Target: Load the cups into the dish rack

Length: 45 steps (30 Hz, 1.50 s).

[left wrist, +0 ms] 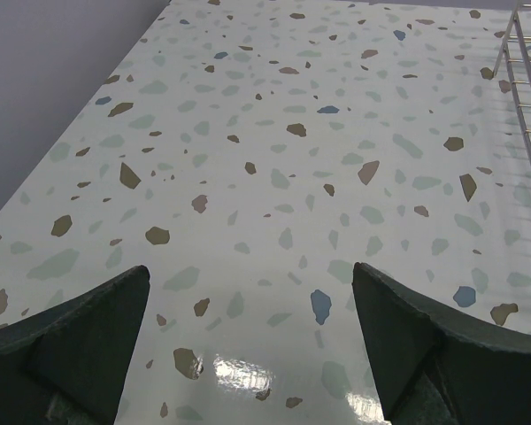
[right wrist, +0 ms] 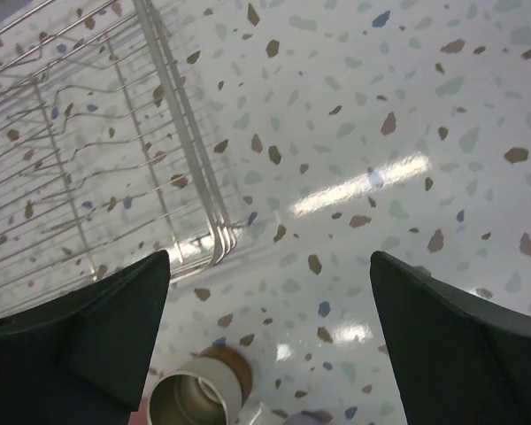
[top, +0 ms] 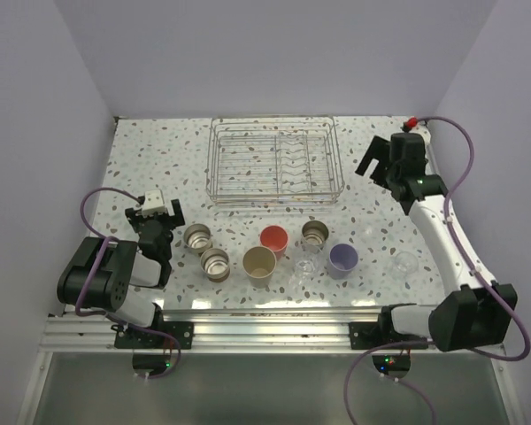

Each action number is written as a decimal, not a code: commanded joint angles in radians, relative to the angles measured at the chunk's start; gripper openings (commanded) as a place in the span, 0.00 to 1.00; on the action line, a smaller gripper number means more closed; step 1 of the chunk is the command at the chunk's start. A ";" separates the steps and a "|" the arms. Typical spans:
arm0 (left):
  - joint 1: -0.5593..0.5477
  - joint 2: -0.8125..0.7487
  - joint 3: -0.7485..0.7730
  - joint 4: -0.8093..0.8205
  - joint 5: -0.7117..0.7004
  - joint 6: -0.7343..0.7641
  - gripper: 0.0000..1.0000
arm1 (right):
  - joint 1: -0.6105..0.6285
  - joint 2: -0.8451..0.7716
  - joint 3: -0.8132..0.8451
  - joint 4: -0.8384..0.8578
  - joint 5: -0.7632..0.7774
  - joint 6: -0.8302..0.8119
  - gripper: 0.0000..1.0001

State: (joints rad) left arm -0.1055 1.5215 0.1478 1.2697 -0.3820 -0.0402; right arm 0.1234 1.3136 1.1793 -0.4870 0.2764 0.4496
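Cups (top: 273, 238) clustered on table (top: 159, 159) near front edge, all outside dish rack (top: 248, 164) further back, with left gripper (left wrist: 250, 283) and right gripper (right wrist: 270, 266) both spread wide.

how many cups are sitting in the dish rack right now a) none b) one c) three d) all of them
a: the dish rack holds nothing but its own wires and prongs, and every cup, the red cup included, stands on the table in front of it.
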 commanded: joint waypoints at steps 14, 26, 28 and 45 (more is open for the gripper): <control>-0.003 -0.007 0.001 0.135 -0.023 0.014 1.00 | -0.001 -0.419 -0.023 -0.558 -0.397 0.046 0.98; -0.003 -0.006 0.004 0.131 -0.023 0.014 1.00 | -0.001 -0.418 -0.040 -0.585 -0.494 0.043 0.98; -0.002 -0.007 0.004 0.129 -0.023 0.013 1.00 | -0.001 -0.399 -0.012 -0.590 -0.496 0.031 0.98; 0.007 -0.222 0.760 -1.266 -0.169 -0.264 1.00 | 0.015 -0.427 -0.069 -0.541 -0.367 0.052 0.98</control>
State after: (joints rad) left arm -0.0994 1.3434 0.7948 0.4114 -0.5320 -0.1623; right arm 0.1356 0.9012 1.1271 -1.0313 -0.1764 0.4995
